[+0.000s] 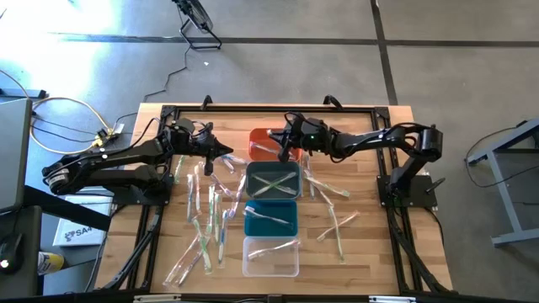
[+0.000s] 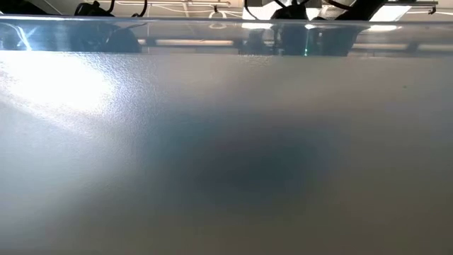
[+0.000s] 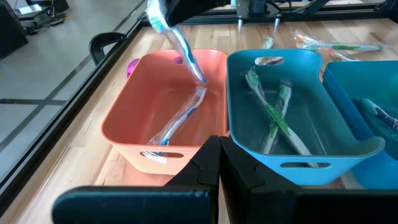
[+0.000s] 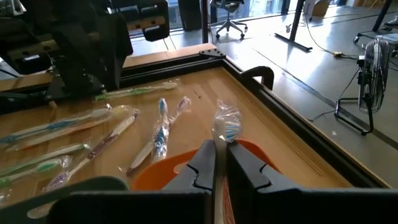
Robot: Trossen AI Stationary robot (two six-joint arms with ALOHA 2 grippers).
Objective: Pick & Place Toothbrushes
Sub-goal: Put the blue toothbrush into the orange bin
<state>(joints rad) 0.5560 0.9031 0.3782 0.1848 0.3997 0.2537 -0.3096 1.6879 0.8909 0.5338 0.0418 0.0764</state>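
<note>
I log the right gripper [image 1: 283, 154] clamping a blue toothbrush [image 3: 177, 38] slanting steeply, head up, over the orange bin [image 3: 134, 106], beside the grey bin [image 1: 272, 195]; the left gripper [image 1: 226, 152] is closed, empty.

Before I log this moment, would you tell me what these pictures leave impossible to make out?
- Low view: a blurred grey-blue surface fills it, hiding the wooden table.
- High view: the clear-wrapped toothbrushes are too small for colours.
- Right wrist view: the right gripper hides most of its blue-bristled wrapped toothbrush.
- Left wrist view: the orange plastic bin hides a magenta object.
</note>
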